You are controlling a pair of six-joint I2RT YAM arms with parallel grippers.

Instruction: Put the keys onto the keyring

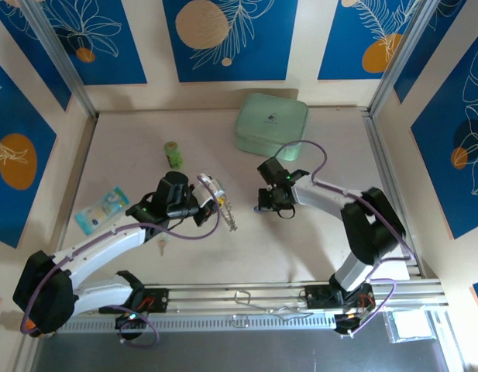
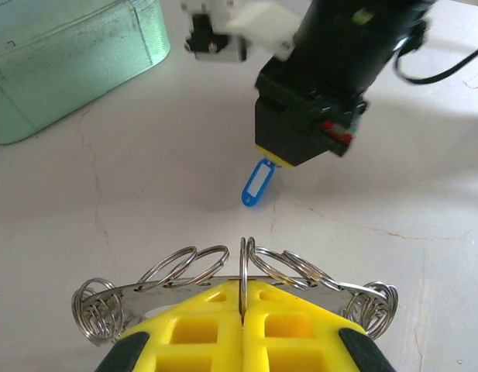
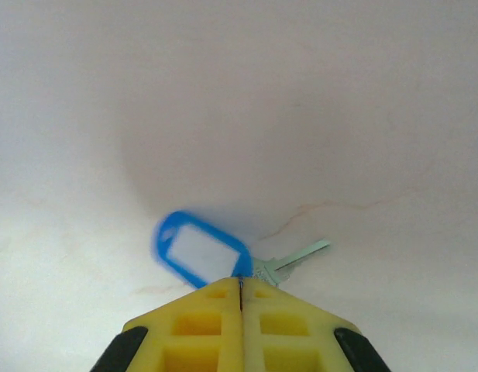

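1. Left gripper [image 2: 242, 304]: the yellow fingers are pressed together on the keyring [image 2: 184, 267]. The grip is on the ring's near edge. The ring stands edge-on to the left wrist camera, with its clusters of small wire loops fanned out to both sides. In the top view the keyring [image 1: 213, 191] is held off the table, toward the arm bases and left of the mint-green case [image 1: 271, 122]. Judged purpose: holding the ring raised presents it for a key to be brought in from the right.

2. Loose key [image 1: 163, 246]: a small key lies on the table, further from the case than the keyring and under the left forearm. It is not yet on the ring.

3. Right gripper [image 3: 240, 288]: the fingers are closed on the tagged key [image 3: 297, 261], pinching it where the blade joins the blue tag [image 3: 198, 252]. The tag hangs free, and the blade points out to one side, exposed. In the top view the right gripper [image 1: 267, 208] sits directly on the arm-base side of the case, low over the table. Judged purpose: a grip at the head leaves the key manoeuvrable for moving to the ring.

4. Status: the key and the keyring are apart; threading is pending.
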